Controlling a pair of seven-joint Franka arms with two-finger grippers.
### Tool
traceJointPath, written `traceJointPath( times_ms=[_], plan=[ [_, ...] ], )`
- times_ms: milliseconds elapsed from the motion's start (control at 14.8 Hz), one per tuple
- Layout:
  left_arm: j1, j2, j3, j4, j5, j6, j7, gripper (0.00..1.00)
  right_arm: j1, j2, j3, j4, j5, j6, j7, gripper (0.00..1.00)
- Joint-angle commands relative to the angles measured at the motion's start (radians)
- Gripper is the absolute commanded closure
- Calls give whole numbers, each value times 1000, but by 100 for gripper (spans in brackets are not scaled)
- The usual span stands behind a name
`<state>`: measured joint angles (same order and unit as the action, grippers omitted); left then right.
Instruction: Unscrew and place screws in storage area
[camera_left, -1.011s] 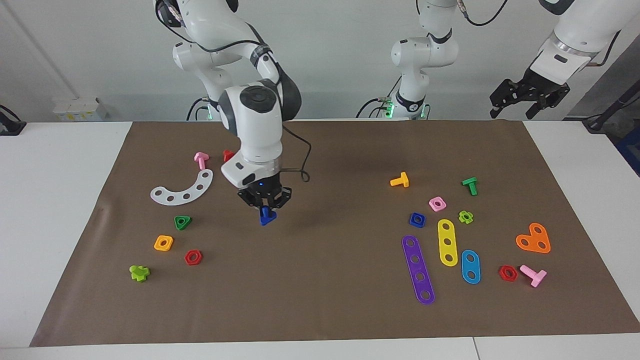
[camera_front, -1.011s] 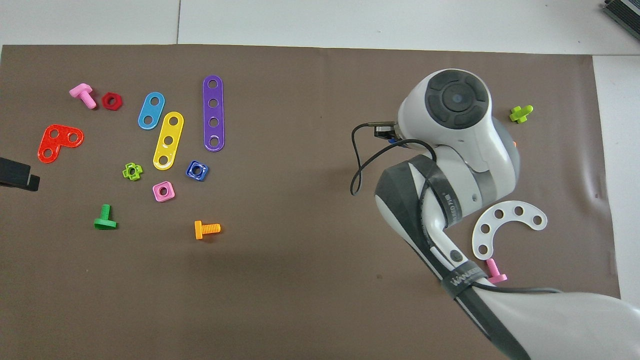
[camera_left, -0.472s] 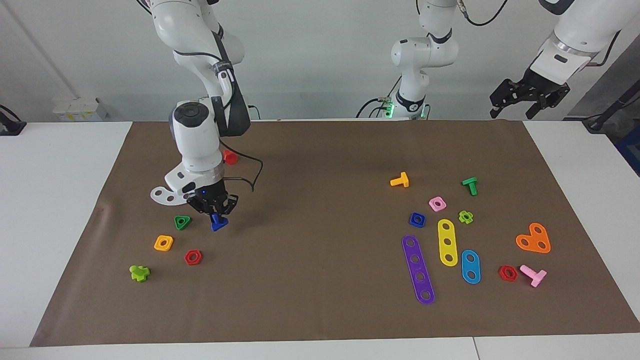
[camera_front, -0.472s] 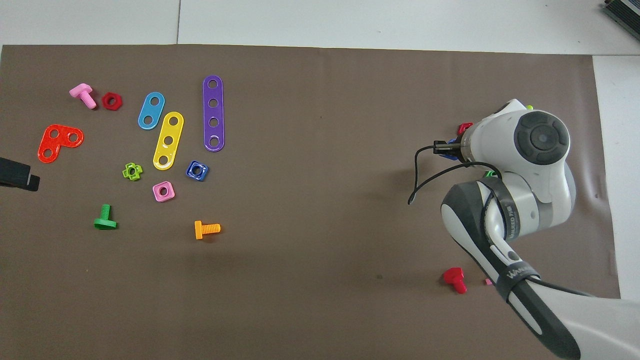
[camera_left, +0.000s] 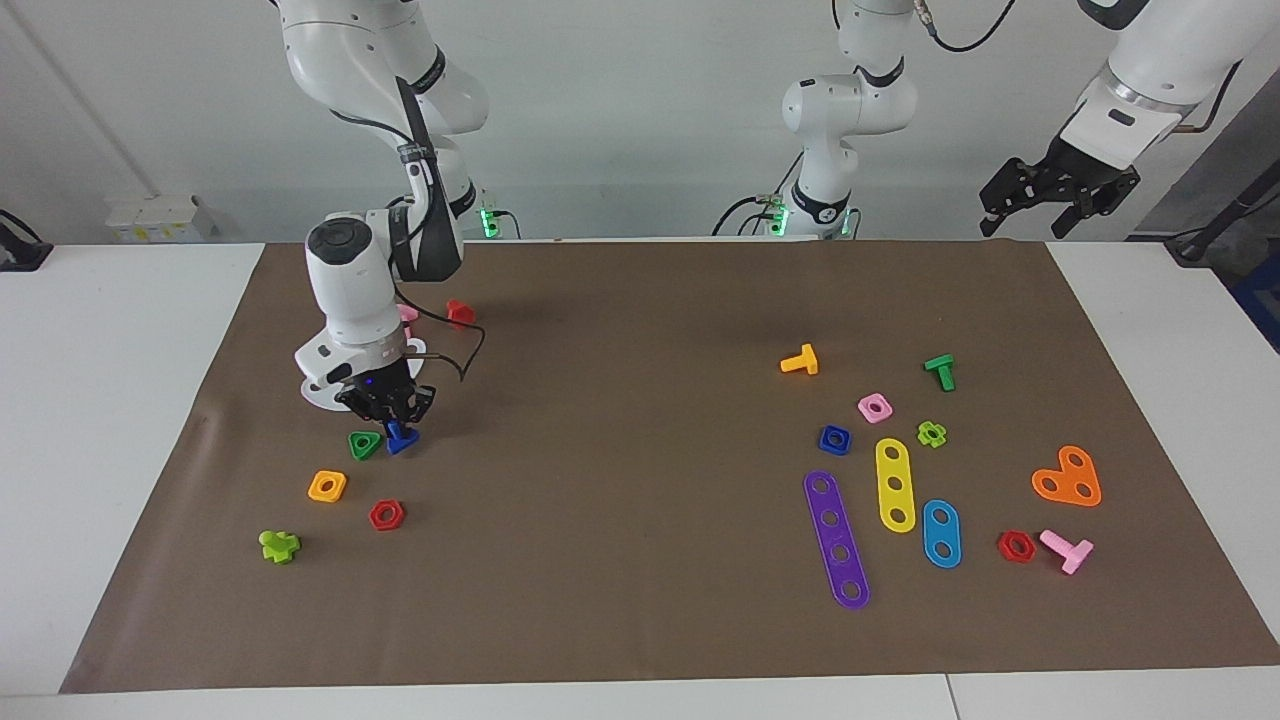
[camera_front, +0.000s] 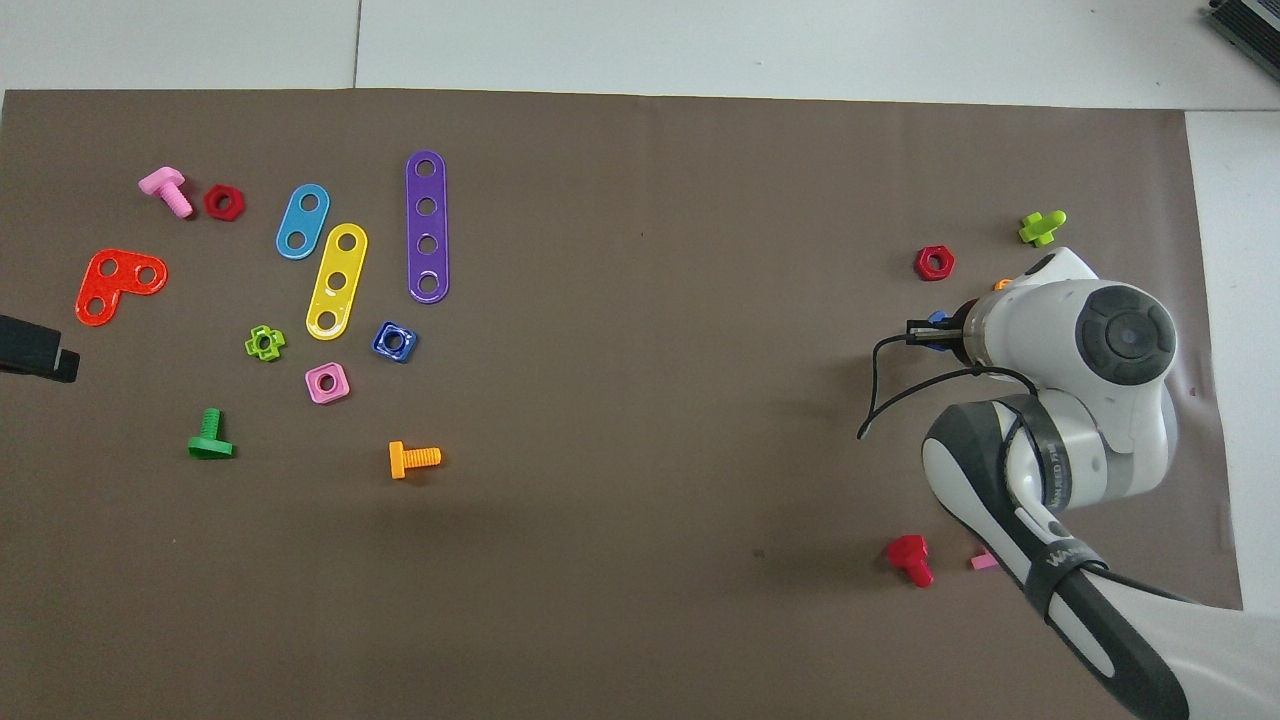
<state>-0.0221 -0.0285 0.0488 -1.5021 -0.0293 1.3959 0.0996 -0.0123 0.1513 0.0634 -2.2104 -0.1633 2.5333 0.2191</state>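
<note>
The dark-blue screw (camera_left: 402, 436) hangs head-down from my right fingers (camera_left: 392, 418), which are pinched tight on its stem; its triangular head sits just beside the green triangle nut (camera_left: 364, 444), low over the brown mat (camera_left: 640, 620), and I cannot quite tell whether it touches the paper. From above my own wrist hides nearly all of it, leaving only a sliver of blue. This is the storage area (camera_left: 345, 465) at my right arm's end of the bench: the white curved strip (camera_left: 318, 392) lies partly under my wrist, nearer to me than the green triangle nut, and the orange square nut (camera_left: 327, 486) and the red hexagon nut (camera_left: 386, 514) lie farther out. A lime cross-shaped piece (camera_left: 279, 545) lies farther out again, and a red bolt (camera_left: 460, 313) lies nearer to me. My left fingers (camera_left: 1058, 198) wait wide open and empty, raised over the edge of the bench at my left arm's end.
</note>
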Motion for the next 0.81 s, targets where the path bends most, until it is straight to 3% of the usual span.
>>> traceJointPath(
  times_ms=[0, 202, 404, 674, 741],
  plan=[
    [11, -30, -4, -33, -17, 2, 6, 0, -12, -27, 13, -38, 40, 27, -27, 100],
    [11, -30, -4, -33, -15, 2, 6, 0, 43, -18, 15, -22, 123, 28, -64, 100],
    [11, -30, -4, -33, -17, 2, 6, 0, 6, 28, 15, 0, 145, 51, -110, 100],
    [11, -30, -4, -32, -17, 2, 6, 0, -9, 28, 13, -5, 145, 45, -144, 100],
    [11, -30, -4, -33, -15, 2, 6, 0, -8, 30, 13, -6, 145, 47, -149, 65]
  ],
)
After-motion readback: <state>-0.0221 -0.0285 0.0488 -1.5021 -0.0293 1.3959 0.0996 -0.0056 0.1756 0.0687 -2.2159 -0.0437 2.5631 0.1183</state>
